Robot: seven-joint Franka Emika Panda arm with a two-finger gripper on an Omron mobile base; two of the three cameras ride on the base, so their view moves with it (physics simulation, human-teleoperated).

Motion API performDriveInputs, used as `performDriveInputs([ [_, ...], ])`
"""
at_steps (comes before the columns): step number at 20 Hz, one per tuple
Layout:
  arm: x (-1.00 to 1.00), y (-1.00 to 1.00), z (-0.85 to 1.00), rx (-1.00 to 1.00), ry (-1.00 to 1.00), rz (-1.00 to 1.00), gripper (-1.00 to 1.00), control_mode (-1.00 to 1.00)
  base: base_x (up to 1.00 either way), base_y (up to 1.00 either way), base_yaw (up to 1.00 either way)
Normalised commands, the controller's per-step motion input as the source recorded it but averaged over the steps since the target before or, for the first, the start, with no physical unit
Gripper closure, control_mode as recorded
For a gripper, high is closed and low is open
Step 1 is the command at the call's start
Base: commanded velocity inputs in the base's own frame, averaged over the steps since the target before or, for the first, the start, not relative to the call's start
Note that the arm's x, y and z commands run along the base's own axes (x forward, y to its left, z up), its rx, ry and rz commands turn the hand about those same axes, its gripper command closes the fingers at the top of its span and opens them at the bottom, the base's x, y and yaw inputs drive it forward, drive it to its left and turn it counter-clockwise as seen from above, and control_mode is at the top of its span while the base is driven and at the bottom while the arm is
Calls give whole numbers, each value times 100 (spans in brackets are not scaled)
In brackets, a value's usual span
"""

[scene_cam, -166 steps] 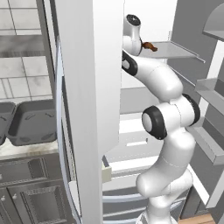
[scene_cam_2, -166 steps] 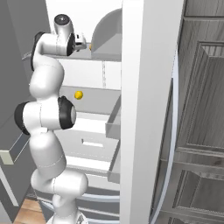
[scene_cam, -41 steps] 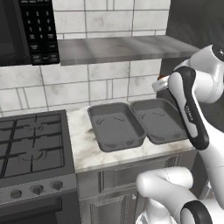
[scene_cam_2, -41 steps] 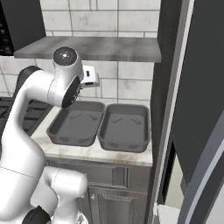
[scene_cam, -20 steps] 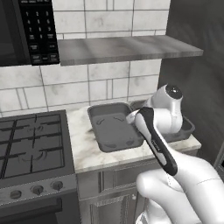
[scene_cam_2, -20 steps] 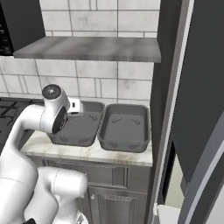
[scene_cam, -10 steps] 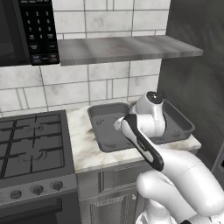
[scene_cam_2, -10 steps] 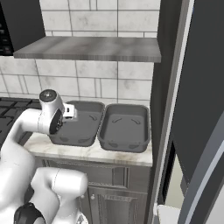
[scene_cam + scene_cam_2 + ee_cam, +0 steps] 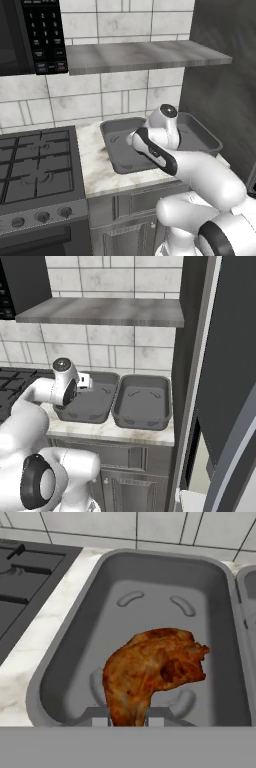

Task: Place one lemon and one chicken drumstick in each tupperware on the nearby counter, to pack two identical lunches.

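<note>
In the hand view the gripper (image 9: 128,718) at bottom centre is clamped on the narrow end of a chicken drumstick (image 9: 152,668), which fills the middle of the frame inside the left tupperware (image 9: 65,642). That tray sits on the marbled counter (image 9: 35,642) beside the stove (image 9: 25,572). A second tupperware (image 9: 142,401) lies just right of it, at centre of the right base view.
</note>
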Motion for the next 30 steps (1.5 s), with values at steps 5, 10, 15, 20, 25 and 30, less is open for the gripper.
performDriveInputs([
  [5,52,0,-23,0,0,0,100,-100,0,0,0],
  [10,47,0,-24,0,0,0,100,-100,0,0,0],
  [15,34,0,-24,0,2,-1,100,-100,0,0,0],
  [20,28,0,-28,0,4,-2,100,-100,0,0,0],
  [25,34,5,-25,0,6,-2,100,-100,0,0,0],
  [30,35,9,-24,0,7,-2,100,-100,0,0,0],
])
